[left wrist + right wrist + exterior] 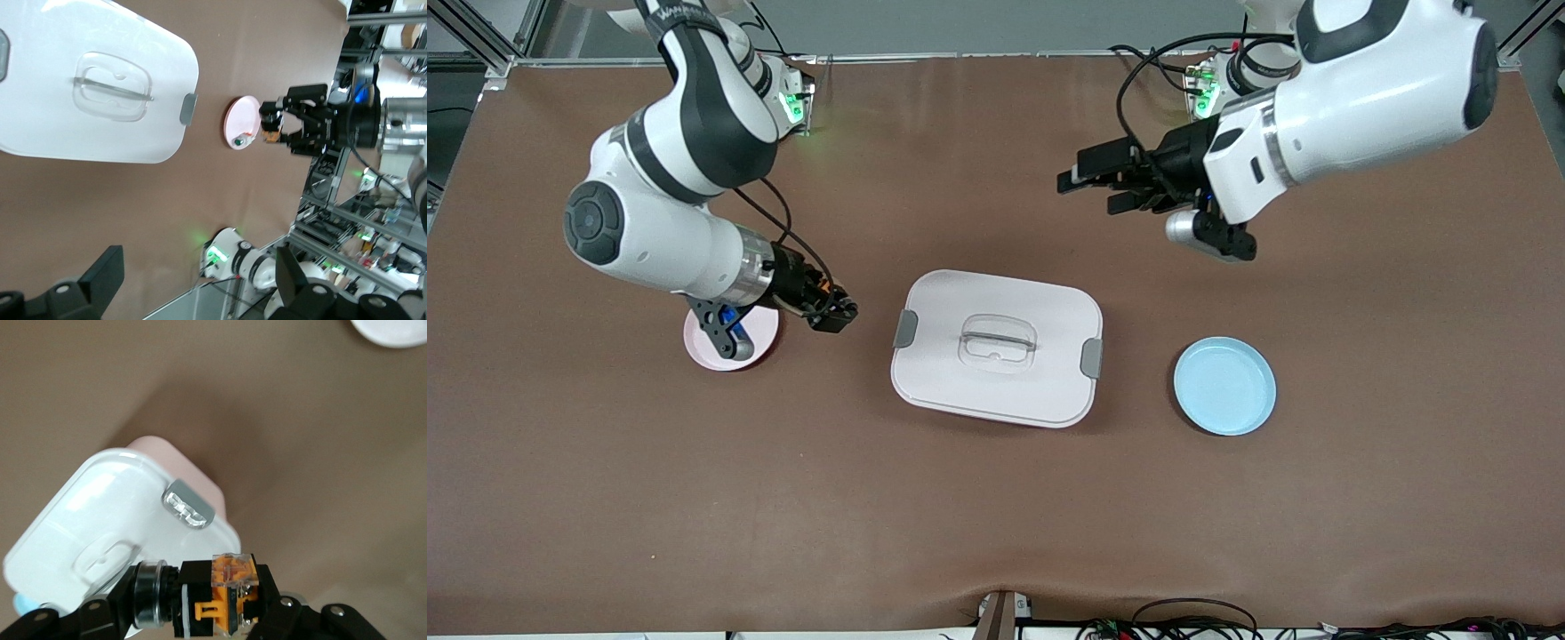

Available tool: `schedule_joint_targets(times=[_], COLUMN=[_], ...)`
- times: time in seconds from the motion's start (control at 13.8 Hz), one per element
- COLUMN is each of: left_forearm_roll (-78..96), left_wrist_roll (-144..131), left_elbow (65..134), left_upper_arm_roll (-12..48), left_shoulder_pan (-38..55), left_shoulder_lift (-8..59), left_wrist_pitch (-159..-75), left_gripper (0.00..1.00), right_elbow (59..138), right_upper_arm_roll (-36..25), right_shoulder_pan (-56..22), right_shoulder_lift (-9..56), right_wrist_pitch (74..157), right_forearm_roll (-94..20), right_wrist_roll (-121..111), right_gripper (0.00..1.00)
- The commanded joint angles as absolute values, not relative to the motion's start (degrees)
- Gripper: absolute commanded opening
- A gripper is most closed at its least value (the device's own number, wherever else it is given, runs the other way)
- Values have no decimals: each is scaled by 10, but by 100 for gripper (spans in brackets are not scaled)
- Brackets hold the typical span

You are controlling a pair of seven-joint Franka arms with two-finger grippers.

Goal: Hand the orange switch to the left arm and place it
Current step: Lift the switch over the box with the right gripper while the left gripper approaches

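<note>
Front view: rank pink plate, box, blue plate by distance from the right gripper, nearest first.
From the right gripper, shut on the orange switch:
1. Pink plate, right beside the gripper, under the arm's wrist.
2. Box, mid-table.
3. Blue plate, toward the left arm's end.

High front camera faces both bases; wrist cameras look down, closer, probably obliquely, all sharing the box.

White box, grey latches, clear handle. Pink plate; light-blue plate. Brown table. Orange-and-black switch. White arms, black bands.
</note>
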State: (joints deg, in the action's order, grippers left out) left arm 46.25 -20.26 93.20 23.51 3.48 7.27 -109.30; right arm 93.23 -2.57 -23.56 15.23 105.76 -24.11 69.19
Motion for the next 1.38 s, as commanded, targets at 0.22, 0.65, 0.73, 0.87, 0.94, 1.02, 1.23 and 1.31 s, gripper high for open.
schedule_joint_targets(times=[0.22, 0.65, 0.73, 0.87, 0.94, 1.02, 1.23, 1.31], left_forearm_roll=[477, 501, 498, 500, 501, 501, 502, 504], left_wrist_roll=[-293, -293, -288, -237, -211, -195, -141, -125], left_elbow=[931, 926, 925, 925, 926, 928, 927, 926], left_upper_arm_roll=[306, 319, 319, 322, 322, 322, 322, 322], left_shoulder_pan=[33, 83, 85, 89, 95, 98, 98, 98], left_shoulder_lift=[115, 167, 179, 185, 186, 190, 206, 213], left_wrist_pitch=[-1226, -1318, -1323, -1328, -1336, -1344, -1347, -1347], left_gripper=[100, 100, 100, 100, 100, 100, 100, 100], right_elbow=[863, 804, 797, 788, 779, 768, 746, 744], right_upper_arm_roll=[-31, -30, -30, -30, -31, -31, -31, -30], right_shoulder_pan=[-263, -304, -309, -316, -322, -327, -339, -341], right_shoulder_lift=[170, 199, 202, 208, 216, 221, 228, 228], right_wrist_pitch=[1047, 1046, 1048, 1052, 1052, 1053, 1054, 1056], right_forearm_roll=[-279, -297, -308, -329, -330, -330, -330, -330], right_wrist_roll=[858, 1005, 1024, 1058, 1071, 1084, 1107, 1115], right_gripper=[0, 0, 0, 0, 0, 0, 0, 0])
